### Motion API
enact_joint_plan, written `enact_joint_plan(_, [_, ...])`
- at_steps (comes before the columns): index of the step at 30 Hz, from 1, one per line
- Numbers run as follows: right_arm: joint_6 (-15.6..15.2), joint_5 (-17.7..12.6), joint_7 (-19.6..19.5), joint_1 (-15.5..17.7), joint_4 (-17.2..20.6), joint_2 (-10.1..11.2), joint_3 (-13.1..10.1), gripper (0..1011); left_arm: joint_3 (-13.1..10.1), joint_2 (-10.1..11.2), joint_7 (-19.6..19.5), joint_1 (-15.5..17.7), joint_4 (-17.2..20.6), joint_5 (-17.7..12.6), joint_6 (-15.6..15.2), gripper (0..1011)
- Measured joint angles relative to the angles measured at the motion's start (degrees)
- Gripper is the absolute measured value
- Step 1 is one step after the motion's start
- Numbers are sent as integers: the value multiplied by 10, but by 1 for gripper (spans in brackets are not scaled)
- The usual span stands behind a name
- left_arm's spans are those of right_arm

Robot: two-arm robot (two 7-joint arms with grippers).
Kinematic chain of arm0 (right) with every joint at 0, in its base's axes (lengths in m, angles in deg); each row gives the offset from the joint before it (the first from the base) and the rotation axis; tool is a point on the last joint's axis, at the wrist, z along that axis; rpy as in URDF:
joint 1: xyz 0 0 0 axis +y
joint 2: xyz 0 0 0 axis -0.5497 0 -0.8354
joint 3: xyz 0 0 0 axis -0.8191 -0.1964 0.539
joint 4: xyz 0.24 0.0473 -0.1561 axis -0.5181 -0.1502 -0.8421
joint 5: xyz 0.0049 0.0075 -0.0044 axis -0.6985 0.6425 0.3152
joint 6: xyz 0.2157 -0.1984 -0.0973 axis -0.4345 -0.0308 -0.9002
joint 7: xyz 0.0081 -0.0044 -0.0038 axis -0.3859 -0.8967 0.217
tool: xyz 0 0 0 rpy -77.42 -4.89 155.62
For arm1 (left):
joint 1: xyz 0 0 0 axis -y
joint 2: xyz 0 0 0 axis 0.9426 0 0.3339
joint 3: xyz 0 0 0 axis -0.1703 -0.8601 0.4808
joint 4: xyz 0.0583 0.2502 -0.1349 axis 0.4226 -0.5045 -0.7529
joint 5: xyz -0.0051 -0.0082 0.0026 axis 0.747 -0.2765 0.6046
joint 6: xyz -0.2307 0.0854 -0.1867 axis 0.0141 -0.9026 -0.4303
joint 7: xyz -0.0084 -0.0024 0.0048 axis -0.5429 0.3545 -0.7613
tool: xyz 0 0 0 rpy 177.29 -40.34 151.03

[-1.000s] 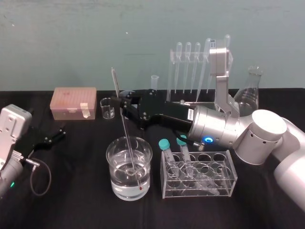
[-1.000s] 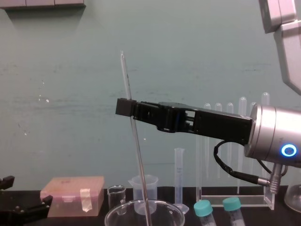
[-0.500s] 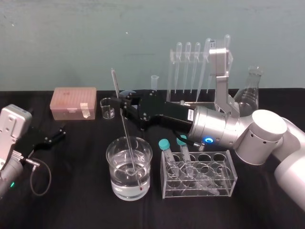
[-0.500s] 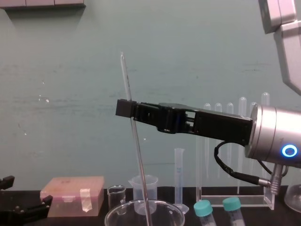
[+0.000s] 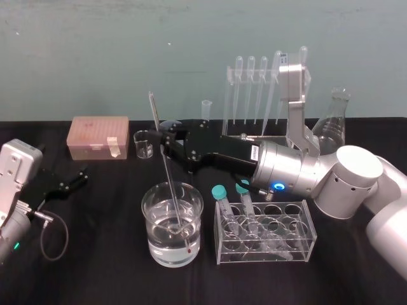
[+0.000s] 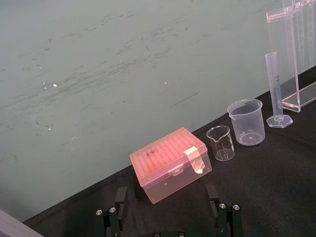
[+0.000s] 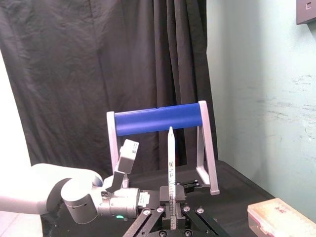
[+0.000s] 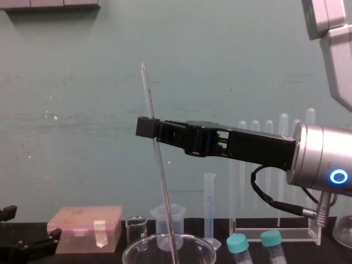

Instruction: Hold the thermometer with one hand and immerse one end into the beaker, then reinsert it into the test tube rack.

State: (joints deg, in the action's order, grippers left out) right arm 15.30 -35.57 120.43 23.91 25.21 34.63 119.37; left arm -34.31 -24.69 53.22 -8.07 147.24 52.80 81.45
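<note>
Head view. Right gripper [image 5: 166, 143] reached in from the right, above the table. Its black fingers were pinched shut on the thermometer [image 5: 156, 121], gripping partway down the rod. The rod stood tilted, top end leaning toward the robot's left. Its lower end was under the water in the beaker [image 5: 145, 210], with the red tip near the bottom. The beaker sat on the black cloth just left of a small clear tube holder [image 5: 305, 244] carrying two teal-capped tubes. The pipette rack [image 5: 257, 65] stood at the back by the wall, behind the right arm, with pipettes hanging in it. Left gripper [image 5: 73, 179] lay low at the table's left side, well apart from the beaker.

Left wrist view. Left gripper's two fingers [image 6: 224, 217] were spread wide with nothing between them. Ahead sat a pink box [image 6: 168, 163], a tiny glass beaker [image 6: 220, 142], a spouted plastic cup [image 6: 246, 122] and a graduated cylinder [image 6: 275, 89]. An end of the pipette rack [image 6: 291, 54] showed beyond these.

Right wrist view. The thermometer [image 7: 171, 168] rose straight up from between the closed fingers, clamped at the gripper's centre [image 7: 171, 213]. The left arm showed farther off.

Chest view. Right gripper [image 8: 146, 127] hung high, shut tight around the rod [image 8: 148, 96]. A short length of thermometer stuck out above the fingers. The longer part slanted down into the beaker's rim [image 8: 132, 250]. The rack's base [image 8: 275, 235] stood behind, to the right. Left gripper [image 8: 27, 242] rested at lower left.
</note>
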Motion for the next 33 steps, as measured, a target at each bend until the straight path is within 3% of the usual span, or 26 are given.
enact_joint_plan(33, [1,0,5,1,0,1,2,56,0,0,0,0,0,0,0,1008])
